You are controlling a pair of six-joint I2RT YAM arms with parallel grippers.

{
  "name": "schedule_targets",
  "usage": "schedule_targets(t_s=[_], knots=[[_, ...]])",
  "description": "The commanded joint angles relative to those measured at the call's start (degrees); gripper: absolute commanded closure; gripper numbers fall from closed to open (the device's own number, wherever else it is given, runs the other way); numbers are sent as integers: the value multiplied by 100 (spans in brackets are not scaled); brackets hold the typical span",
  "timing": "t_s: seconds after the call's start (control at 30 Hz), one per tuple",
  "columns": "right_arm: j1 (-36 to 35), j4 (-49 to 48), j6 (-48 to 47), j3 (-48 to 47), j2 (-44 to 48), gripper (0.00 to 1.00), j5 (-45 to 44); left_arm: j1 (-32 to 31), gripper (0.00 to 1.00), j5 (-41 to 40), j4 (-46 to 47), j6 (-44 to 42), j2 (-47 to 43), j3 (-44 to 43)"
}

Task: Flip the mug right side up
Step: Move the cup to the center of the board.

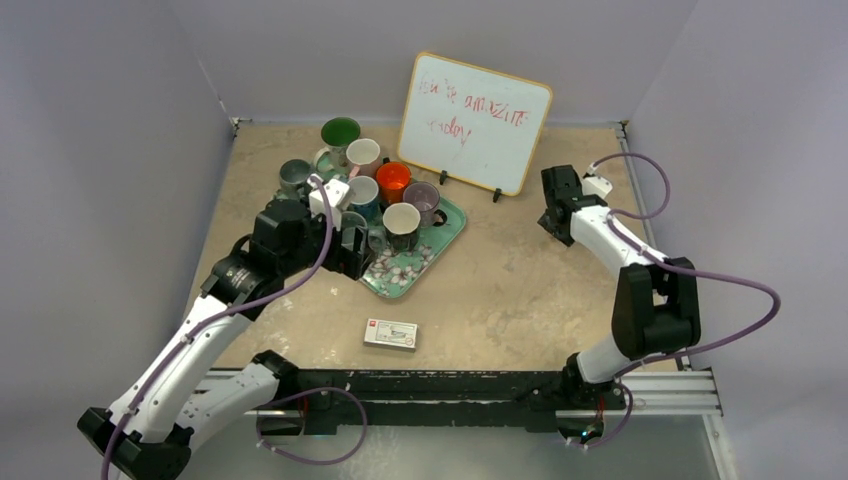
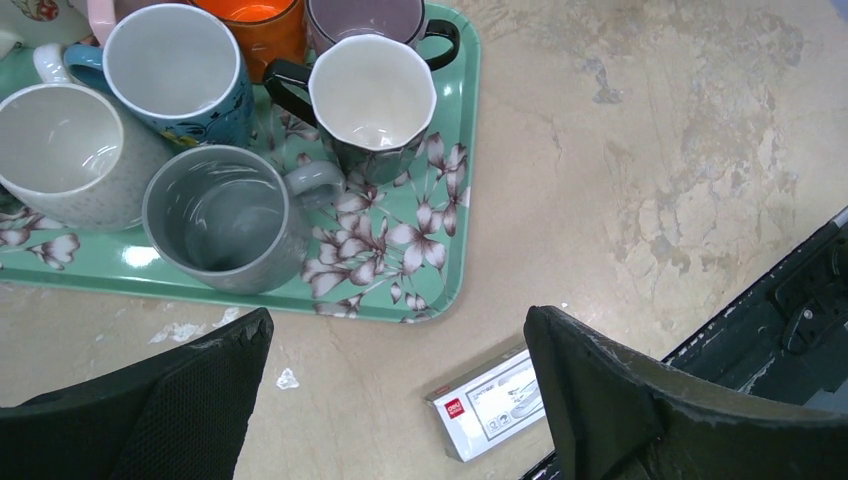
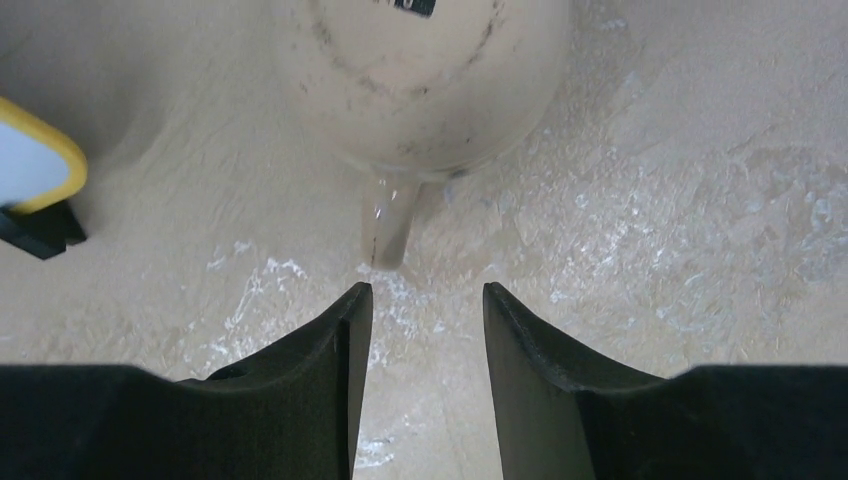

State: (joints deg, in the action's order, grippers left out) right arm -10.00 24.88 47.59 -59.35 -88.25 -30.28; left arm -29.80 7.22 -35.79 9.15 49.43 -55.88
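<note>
A beige mug (image 3: 430, 70) stands upside down on the table in the right wrist view, its base facing up and its handle (image 3: 388, 225) pointing toward my right gripper (image 3: 425, 300). That gripper is open and empty, its fingertips just short of the handle and apart from it. In the top view the right gripper (image 1: 560, 212) hangs at the back right near the whiteboard and hides the mug. My left gripper (image 2: 397, 325) is open and empty above the table by the tray's front edge; it also shows in the top view (image 1: 350, 250).
A green floral tray (image 2: 440, 250) holds several upright mugs, and more mugs stand on it (image 1: 340, 132) toward its back. A whiteboard (image 1: 475, 122) leans at the back. A small white box (image 1: 391, 333) lies near the front middle.
</note>
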Motion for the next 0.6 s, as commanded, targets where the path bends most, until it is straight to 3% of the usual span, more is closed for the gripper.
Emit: schedule_targets(t_s=[0.0,0.57], knots=[[213,-124,157,-351,-95,53,-41,66,4,-9,57,-118,-195,-55],[508,-173,343,-698,-837,58,317,457,4,178,227,20,-335,54]])
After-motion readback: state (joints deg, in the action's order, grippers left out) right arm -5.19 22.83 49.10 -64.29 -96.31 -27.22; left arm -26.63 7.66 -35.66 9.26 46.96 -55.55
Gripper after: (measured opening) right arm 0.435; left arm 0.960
